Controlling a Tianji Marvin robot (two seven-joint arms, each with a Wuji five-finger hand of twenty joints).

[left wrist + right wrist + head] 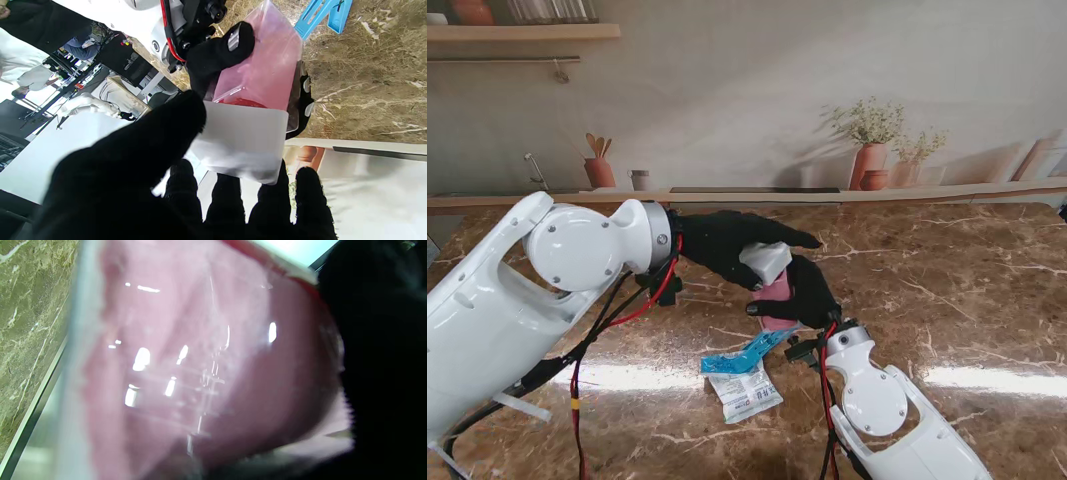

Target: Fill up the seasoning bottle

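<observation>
Brown veined marble tabletop (987, 290); above its middle a clear pink-filled square bottle (776, 292) is gripped by the gloved right hand (810, 292), its smooth white cap (766, 262) between the left hand's open fingers. A torn blue-and-white sachet (745, 382), print unreadable, is seen nearer

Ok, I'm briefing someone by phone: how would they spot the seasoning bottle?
On the brown marble table, look at the middle, where two black-gloved hands meet. The seasoning bottle is the clear container of pink powder with a white lid between them; the blue clip and white sachet lie flat, nearer to me.
</observation>
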